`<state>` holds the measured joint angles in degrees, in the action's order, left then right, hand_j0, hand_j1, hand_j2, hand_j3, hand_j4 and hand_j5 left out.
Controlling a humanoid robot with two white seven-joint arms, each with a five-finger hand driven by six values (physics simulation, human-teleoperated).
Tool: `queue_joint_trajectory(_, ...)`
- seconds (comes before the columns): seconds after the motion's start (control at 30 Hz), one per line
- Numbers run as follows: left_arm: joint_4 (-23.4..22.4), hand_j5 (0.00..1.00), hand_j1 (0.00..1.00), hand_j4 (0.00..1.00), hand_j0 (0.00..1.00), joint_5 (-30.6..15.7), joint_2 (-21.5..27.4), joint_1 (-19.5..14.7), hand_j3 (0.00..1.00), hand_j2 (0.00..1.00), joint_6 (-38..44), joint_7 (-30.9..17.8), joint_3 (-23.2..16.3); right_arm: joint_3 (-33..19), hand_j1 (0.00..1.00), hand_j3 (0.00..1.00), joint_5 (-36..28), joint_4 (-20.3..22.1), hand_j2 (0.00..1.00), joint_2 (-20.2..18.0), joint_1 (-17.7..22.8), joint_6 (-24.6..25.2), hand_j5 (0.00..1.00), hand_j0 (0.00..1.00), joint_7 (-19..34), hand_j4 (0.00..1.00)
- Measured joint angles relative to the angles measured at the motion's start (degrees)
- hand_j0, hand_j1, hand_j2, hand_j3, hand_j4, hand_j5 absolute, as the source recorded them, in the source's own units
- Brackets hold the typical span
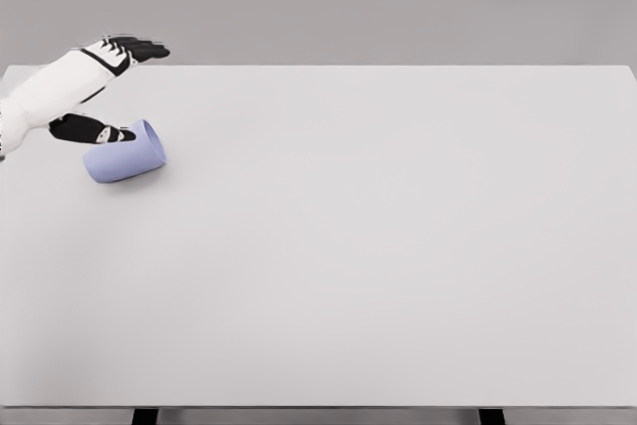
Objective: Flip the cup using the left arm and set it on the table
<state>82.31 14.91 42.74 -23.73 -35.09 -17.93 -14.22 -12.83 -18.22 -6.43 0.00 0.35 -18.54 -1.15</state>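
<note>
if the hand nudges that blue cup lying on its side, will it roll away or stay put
The blue cup lies on its side on the smooth white table, so it would probably roll, likely curving if it tapers. It looks thin-walled and light, so a nudge could send it skidding. The left robot hand is open, thumb near the rim, not visibly gripping.

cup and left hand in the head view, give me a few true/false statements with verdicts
1. The cup lies on its side on the table. True.
2. The cup is red. False: it is pale blue-violet.
3. The left hand is beside the cup, at the table's far left. True.
4. The right arm reaches over the cup. False: no right arm is in view.
5. The cup stands upright mid-table. False: it lies tipped over near the left edge.
</note>
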Motion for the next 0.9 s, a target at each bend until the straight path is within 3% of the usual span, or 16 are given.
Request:
queue_joint_trajectory(0.4,-1.58,1.0,1.0,1.0,1.0,0.57,7.07,1.23,1.0,1.0,-0.01,-1.73,-1.99,0.0,1.0,1.0,-0.01,0.0,1.0,0.0,0.0,0.0,1.0,1.0,0.0,1.0)
queue_joint_trajectory(0.63,-1.67,1.0,1.0,1.0,1.0,-7.78,11.83,1.32,1.0,1.0,-0.01,-1.74,-8.6,0.0,1.0,1.0,0.01,0.0,1.0,0.0,0.0,0.0,1.0,1.0,0.0,1.0)
queue_joint_trajectory(0.9,1.58,1.0,1.0,1.0,1.0,-15.48,14.32,1.32,1.0,1.0,-0.01,-4.47,-12.16,0.0,1.0,1.0,-0.01,0.0,1.0,0.0,0.0,0.0,1.0,1.0,0.0,1.0)
